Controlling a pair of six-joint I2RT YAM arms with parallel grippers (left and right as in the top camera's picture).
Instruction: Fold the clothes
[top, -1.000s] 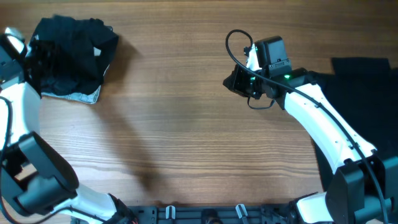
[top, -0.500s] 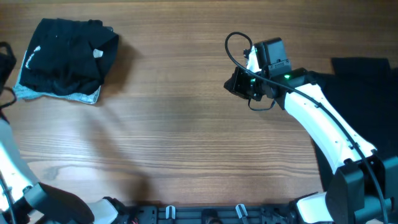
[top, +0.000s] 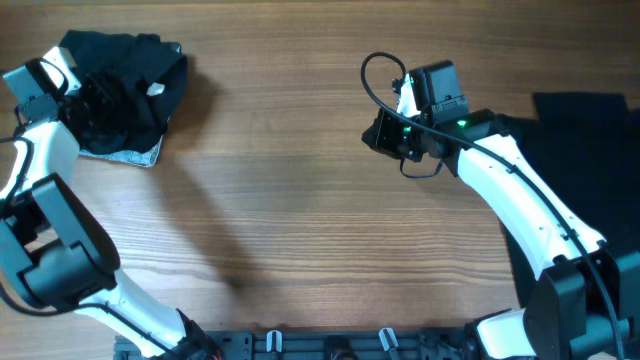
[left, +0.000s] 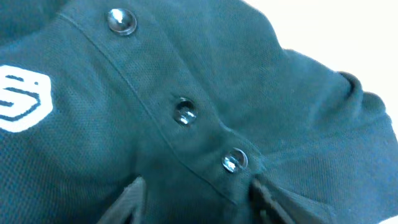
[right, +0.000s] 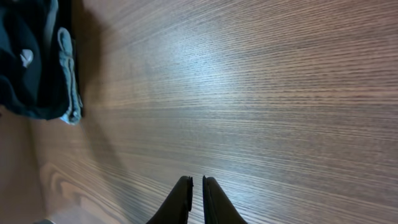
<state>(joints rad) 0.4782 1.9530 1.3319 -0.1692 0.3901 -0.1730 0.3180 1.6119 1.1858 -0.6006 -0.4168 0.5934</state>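
Overhead: left jaws sit on the clothes pile (top: 145, 105); right jaws hang well apart from it over bare worktop (top: 300, 220). Left wrist: jaws open astride the pile's button placket (left: 186, 115); I'd pinch one layer only, since the pile's edges are mostly out of frame. Right wrist: jaws closed, empty, the pile cut off at the frame's edge.

From overhead we look straight down on the table (top: 300, 200); our left wrist camera hugs the clothes (top: 130, 72) at ten o'clock, which our right wrist sees from afar.
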